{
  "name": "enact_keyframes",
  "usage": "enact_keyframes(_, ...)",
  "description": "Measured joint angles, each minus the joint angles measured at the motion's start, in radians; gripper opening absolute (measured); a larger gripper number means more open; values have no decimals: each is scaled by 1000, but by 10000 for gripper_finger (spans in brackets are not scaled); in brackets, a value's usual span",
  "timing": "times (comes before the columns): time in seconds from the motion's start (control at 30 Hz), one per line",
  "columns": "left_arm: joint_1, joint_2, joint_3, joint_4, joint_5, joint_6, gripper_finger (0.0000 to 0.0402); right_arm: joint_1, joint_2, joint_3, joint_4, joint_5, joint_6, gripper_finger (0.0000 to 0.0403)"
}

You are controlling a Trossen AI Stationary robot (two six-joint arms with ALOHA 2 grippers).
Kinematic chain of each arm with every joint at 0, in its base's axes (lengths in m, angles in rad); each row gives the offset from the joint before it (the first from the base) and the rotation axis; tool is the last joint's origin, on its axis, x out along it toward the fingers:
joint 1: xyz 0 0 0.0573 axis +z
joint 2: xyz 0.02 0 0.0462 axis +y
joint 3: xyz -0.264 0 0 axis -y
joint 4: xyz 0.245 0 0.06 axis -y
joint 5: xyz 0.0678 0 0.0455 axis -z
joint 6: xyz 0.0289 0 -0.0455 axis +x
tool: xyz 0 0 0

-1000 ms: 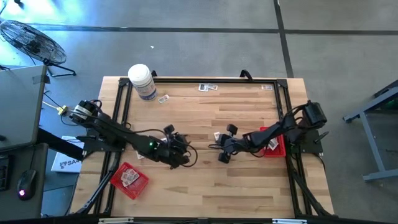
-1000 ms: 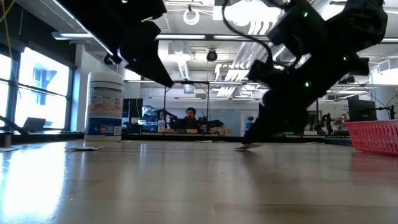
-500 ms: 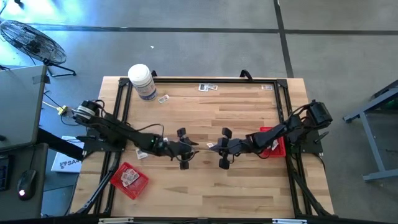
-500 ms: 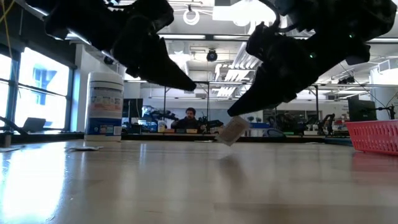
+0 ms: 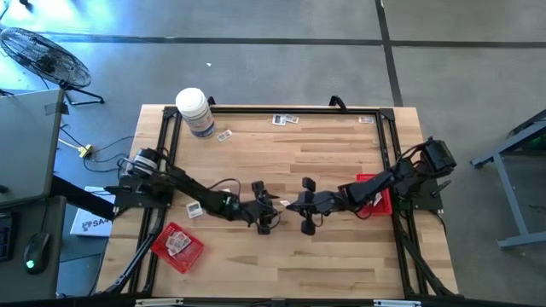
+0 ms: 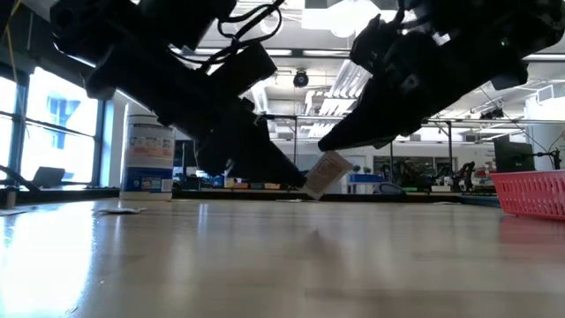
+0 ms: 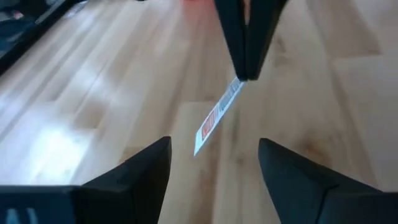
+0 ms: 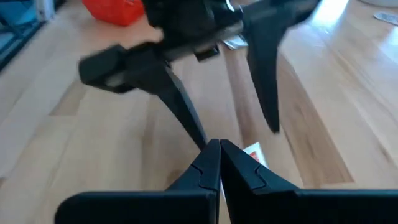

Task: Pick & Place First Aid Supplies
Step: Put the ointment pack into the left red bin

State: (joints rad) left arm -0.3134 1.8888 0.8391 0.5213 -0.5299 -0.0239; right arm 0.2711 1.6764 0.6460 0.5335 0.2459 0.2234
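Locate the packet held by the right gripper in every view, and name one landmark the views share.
High view: the packet is a pale speck at table centre, between the two grippers.
Low view: it hangs tilted above the table, mid-picture.
Left wrist view: it dangles edge-on from the shut right gripper, packet at.
Right wrist view: only a corner shows.
Shared landmark: the open left gripper facing it.

Overhead, table-level and two facing wrist cameras, all sharing the packet (image 7: 216,117).
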Motion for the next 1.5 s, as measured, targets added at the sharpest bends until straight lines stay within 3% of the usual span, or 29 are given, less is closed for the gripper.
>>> enact_keyframes(0.1, 0, 37, 30, 40, 51, 45, 236, 12, 0, 0, 12, -2, -8, 1)
enact_keyframes(0.33, 7, 94, 80, 61, 1, 61, 227, 13, 0, 0, 34, -10, -19, 1)
enact_keyframes(0.47, 6, 97, 78, 47, -17, 53, 182, 13, 0, 0, 29, -10, -18, 2)
enact_keyframes(0.8, 6, 97, 78, 48, -16, 50, 12, 13, 0, 0, 26, -8, -17, 1)
enact_keyframes(0.93, 6, 97, 78, 44, -3, 51, 14, 22, 0, 0, 28, -1, -26, 9)
enact_keyframes(1.07, 6, 96, 78, 11, -1, 54, 7, 57, -2, 0, 69, 38, -97, 41)
enact_keyframes(1.17, -6, 57, 81, -95, -2, 46, 3, 89, -25, 0, 99, 112, -157, 75)
enact_keyframes(1.27, -47, -20, 105, -308, -38, 10, 3, 122, -64, 0, 100, 222, -188, 106)
enact_keyframes(1.5, -237, -252, 268, -1001, -68, -294, 1, 157, -103, 0, 88, 295, -198, 135)
